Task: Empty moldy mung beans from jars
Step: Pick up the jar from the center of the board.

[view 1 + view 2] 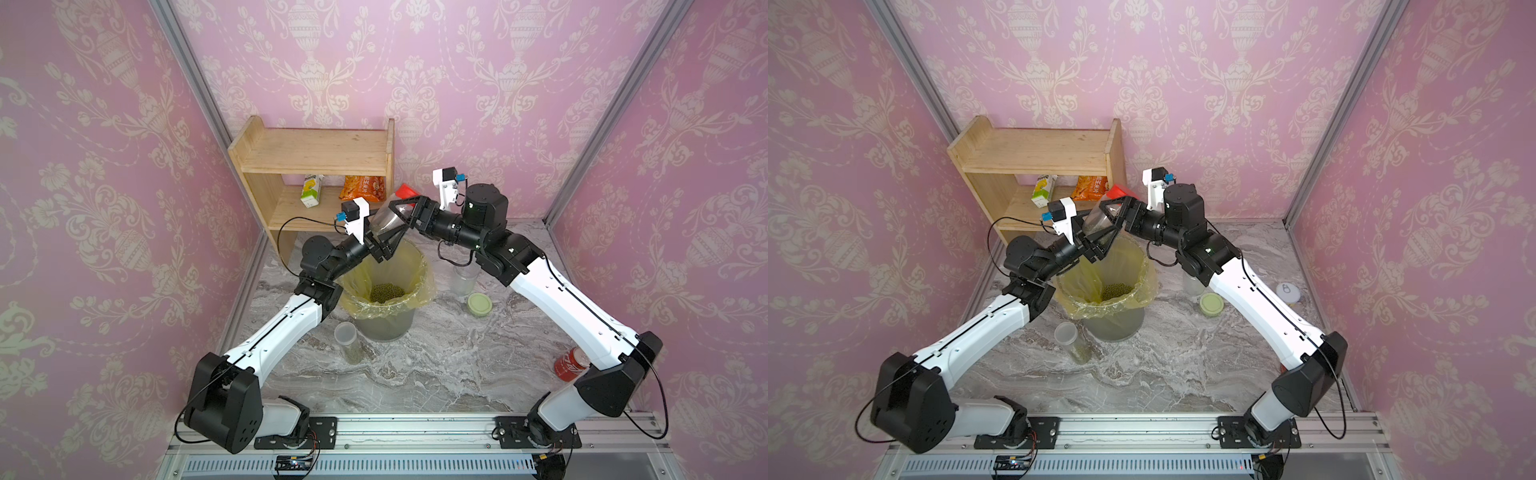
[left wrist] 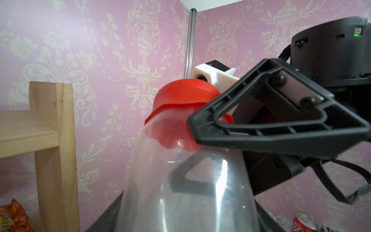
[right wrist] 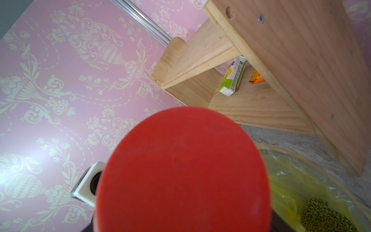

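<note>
On the marble table [image 1: 436, 374], nearest on the right, a red can [image 1: 571, 365] stands partly hidden by the right arm. On the left a slim jar [image 1: 348, 341] stands upright, its pale lid on and beans [image 1: 354, 355] in its lower part, just beside the bin [image 1: 386, 328]. The bin's yellow bag [image 1: 419, 286] has a heap [image 1: 387, 292] of beans at its bottom. To the bin's right a green lid [image 1: 479, 304] lies flat; just behind it an open jar [image 1: 463, 279] stands upright, partly behind the right arm.

Above the bin's far rim the held jar [image 1: 384, 222] hangs tilted, its red lid [image 1: 405, 192] uppermost and toward the right arm. The left gripper [image 1: 384, 235] is clamped on the jar's clear body from below; the right gripper [image 1: 399, 212] pinches the red lid, its finger lying against the lid's edge in the left wrist view.

Farthest, the wooden shelf [image 1: 316, 166] stands by the back wall, with a carton [image 1: 311, 190] and a snack bag [image 1: 365, 188] on its lower board.
</note>
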Motion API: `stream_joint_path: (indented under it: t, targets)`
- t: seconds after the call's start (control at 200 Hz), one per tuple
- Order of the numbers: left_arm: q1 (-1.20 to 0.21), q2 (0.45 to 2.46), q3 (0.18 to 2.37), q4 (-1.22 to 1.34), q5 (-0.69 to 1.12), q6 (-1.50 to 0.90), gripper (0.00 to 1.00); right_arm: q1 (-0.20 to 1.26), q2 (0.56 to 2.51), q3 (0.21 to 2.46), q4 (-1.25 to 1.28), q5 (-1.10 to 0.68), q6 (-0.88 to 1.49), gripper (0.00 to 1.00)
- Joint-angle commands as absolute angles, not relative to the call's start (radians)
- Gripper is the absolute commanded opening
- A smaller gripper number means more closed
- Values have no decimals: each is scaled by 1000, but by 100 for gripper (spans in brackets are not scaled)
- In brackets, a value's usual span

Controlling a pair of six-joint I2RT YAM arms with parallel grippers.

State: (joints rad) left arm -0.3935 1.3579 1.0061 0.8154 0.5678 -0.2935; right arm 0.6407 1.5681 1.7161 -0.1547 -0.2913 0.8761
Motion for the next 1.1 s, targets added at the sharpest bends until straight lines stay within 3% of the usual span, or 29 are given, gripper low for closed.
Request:
stream_joint_path:
  t: [0.0,0.145,0.265,0.64,1.096]
  targets:
    - [-356,1362,1005,923,494,-378,65,649,1569,1691,-141,-358,925,56]
    - [-327,1361,998,953,523,-426,57,649,1562,1681,-143,-360,928,59]
    - [-293,1356,968,1030,552,-501,51,647,1550,1665,-143,-348,922,70]
    - [-269,1297,957,875,640,-470,50,646,1526,1648,-137,-324,893,91]
    - [-270,1166,954,456,654,-176,49,634,1426,1584,-189,-227,854,93]
